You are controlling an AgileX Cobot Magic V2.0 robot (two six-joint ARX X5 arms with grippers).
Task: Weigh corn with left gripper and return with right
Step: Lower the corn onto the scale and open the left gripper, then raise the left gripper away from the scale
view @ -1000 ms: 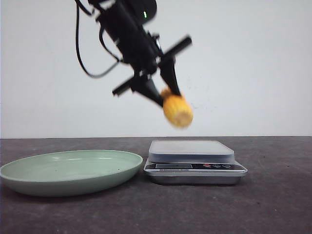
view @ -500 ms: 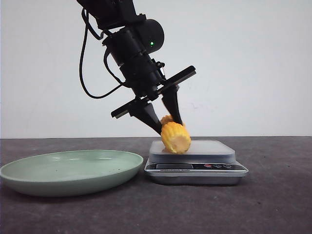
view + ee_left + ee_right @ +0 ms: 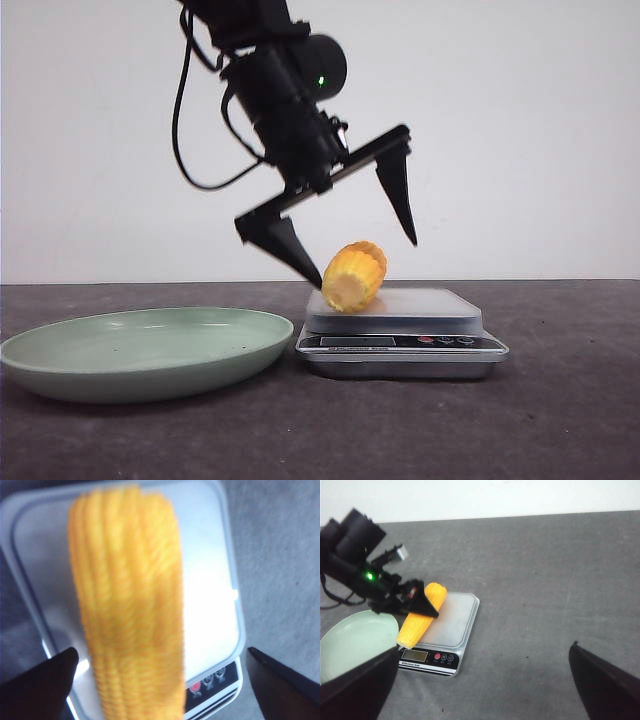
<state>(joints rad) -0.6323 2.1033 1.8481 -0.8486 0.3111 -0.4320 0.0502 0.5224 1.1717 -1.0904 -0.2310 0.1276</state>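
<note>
The yellow-orange corn [image 3: 354, 276] lies on the left part of the silver scale's platform [image 3: 420, 305], its paler cut end facing the camera. It fills the left wrist view [image 3: 127, 610] and shows in the right wrist view [image 3: 421, 614]. My left gripper [image 3: 365, 258] is open, its fingers spread wide on either side of the corn and not touching it. My right gripper [image 3: 480, 680] is open and empty, high above the table to the right of the scale [image 3: 452, 625].
A pale green plate [image 3: 60, 350] sits left of the scale, also in the right wrist view [image 3: 340, 650]. The scale's display and buttons [image 3: 400, 341] face the front. The dark grey table [image 3: 545, 590] stretches right of the scale.
My left gripper lowered the corn onto the scale, then opened its fingers wide and let go. The corn now rests on the platform.
</note>
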